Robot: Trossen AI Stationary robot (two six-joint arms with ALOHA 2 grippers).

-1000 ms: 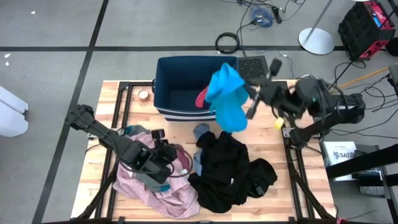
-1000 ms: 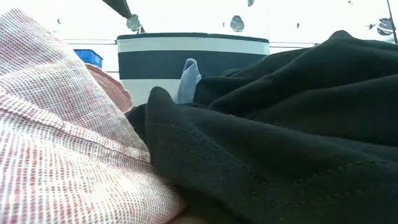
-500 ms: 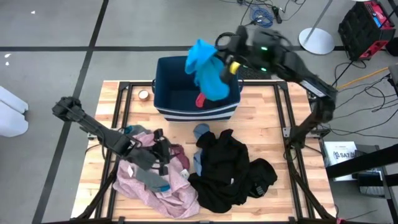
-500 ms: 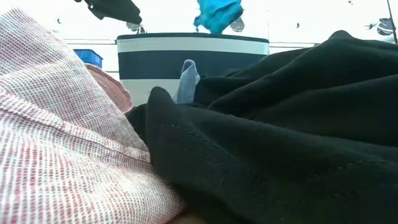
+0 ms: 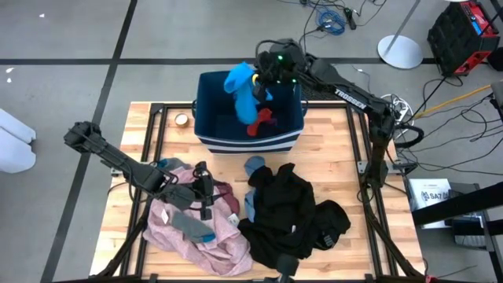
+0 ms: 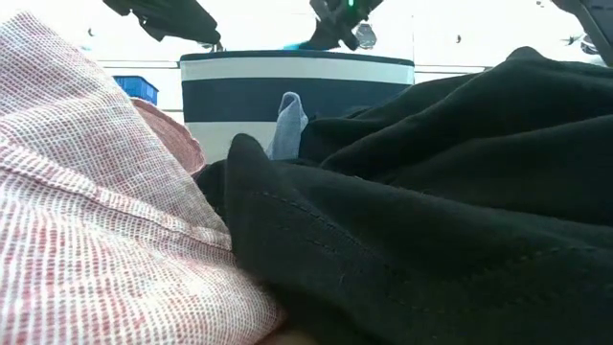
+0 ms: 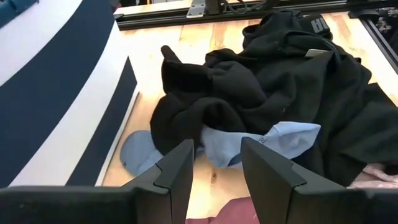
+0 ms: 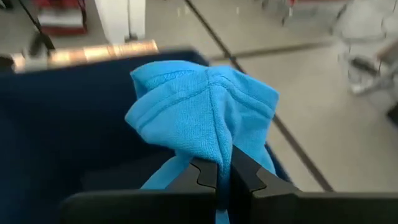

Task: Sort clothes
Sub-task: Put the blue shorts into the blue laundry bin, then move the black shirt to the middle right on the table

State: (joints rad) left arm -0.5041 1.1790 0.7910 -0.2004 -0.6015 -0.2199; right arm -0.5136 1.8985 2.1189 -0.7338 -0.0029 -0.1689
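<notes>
My right gripper (image 5: 263,77) is shut on a bright blue garment (image 5: 240,93) over the dark blue bin (image 5: 206,118); the garment also shows in the right wrist view (image 8: 205,112). A red piece (image 5: 264,122) lies inside the bin. My left gripper (image 7: 216,171) is open and empty above the pale pink garment (image 5: 196,232), pointing at the black clothes (image 5: 287,212) and a grey-blue piece (image 7: 267,142). A grey sock (image 5: 191,227) lies on the pink garment. My right gripper pinches a bunched fold of the blue garment (image 8: 214,152) between its two fingers. The garment is lifted, bulging past the fingertips and hanging down into the bin.
A small roll of tape (image 5: 181,119) lies on the table left of the bin. The bin's striped wall (image 6: 297,96) stands behind the clothes in the low view. Bare wood (image 5: 338,157) shows at the table's right, and cables and stands lie on the floor beyond.
My right gripper has swung from the table's right side toward the far edge and left, carrying the blue garment over the bin and lowering it inside. My left gripper has turned in place over the pink garment.
</notes>
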